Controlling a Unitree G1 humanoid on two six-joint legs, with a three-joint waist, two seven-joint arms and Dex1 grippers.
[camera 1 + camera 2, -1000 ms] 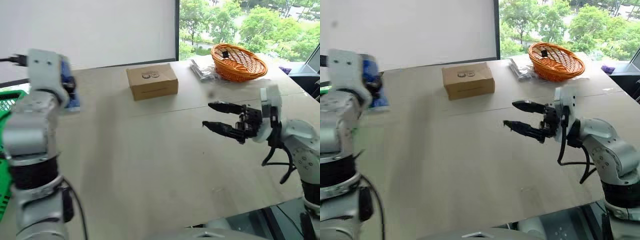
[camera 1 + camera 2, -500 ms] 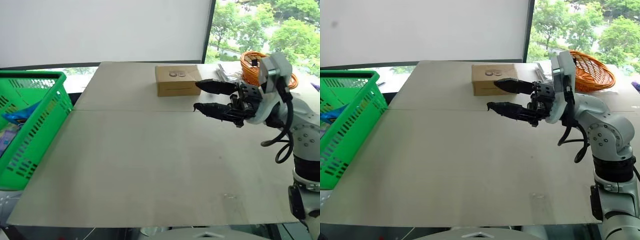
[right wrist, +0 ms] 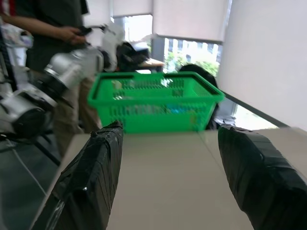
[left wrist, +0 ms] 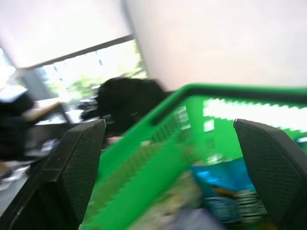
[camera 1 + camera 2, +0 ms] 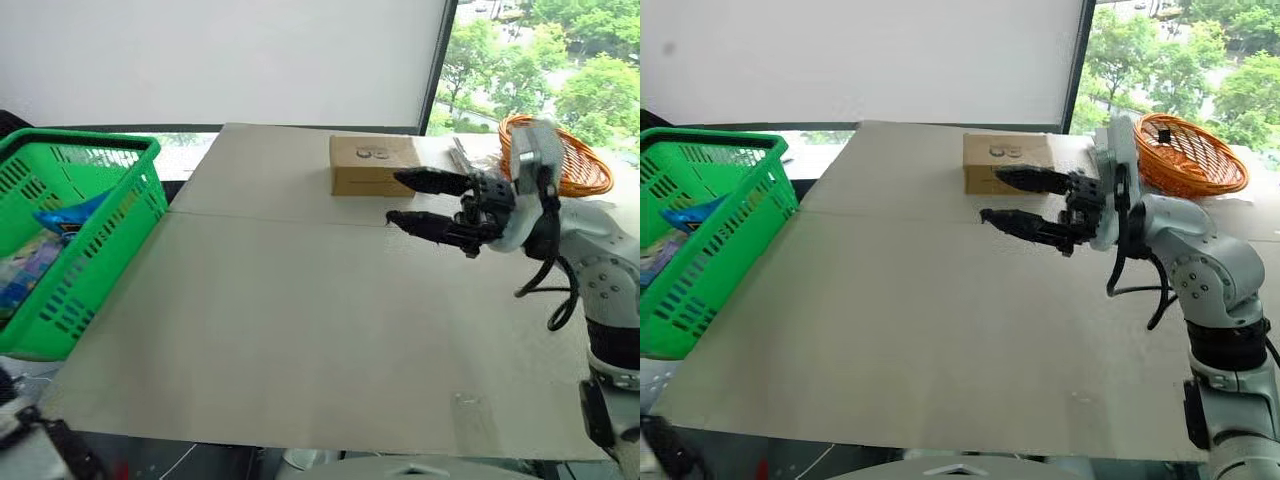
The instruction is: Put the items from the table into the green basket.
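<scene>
Two end effectors: left end effector [image 4: 168, 167], released, above the green basket [image 5: 100, 240] for dropping; right end effector [image 5: 425, 200], empty, near the box [image 5: 372, 165].

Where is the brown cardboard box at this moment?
In the left eye view, the cardboard box lies at the table's far edge, just behind the open right hand, left of the orange wicker basket.

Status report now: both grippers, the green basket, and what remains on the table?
Left gripper open, empty, over green basket. Right gripper open, empty, above table. Blue pack in basket. Cardboard box on table, nothing blocking.
</scene>
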